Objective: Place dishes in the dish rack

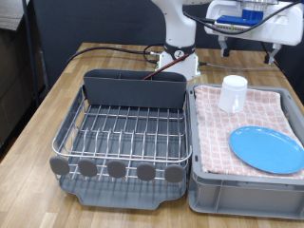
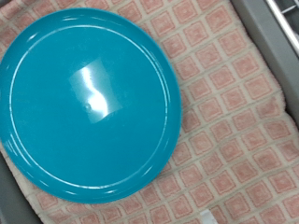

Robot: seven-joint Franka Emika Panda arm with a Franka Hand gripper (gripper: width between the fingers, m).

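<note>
The light-blue plate (image 1: 266,149) lies flat on the pink checked cloth in the grey crate and fills much of the wrist view (image 2: 89,103). The white cup (image 1: 233,93) stands on the same cloth, further back. A thin reddish-brown piece, apparently the wooden spoon (image 1: 157,73), lies at the top edge of the dark-grey caddy (image 1: 133,90). The wire dish rack (image 1: 123,128) holds no plate or cup. My gripper (image 1: 245,24) hangs high above the crate at the exterior view's top right. Its fingers show below it.
The grey crate (image 1: 242,190) stands against the rack on the exterior view's right. Round grey discs (image 1: 116,169) line the rack's near edge. The robot base (image 1: 178,43) and cables (image 1: 119,49) sit behind the caddy on the wooden table (image 1: 38,114).
</note>
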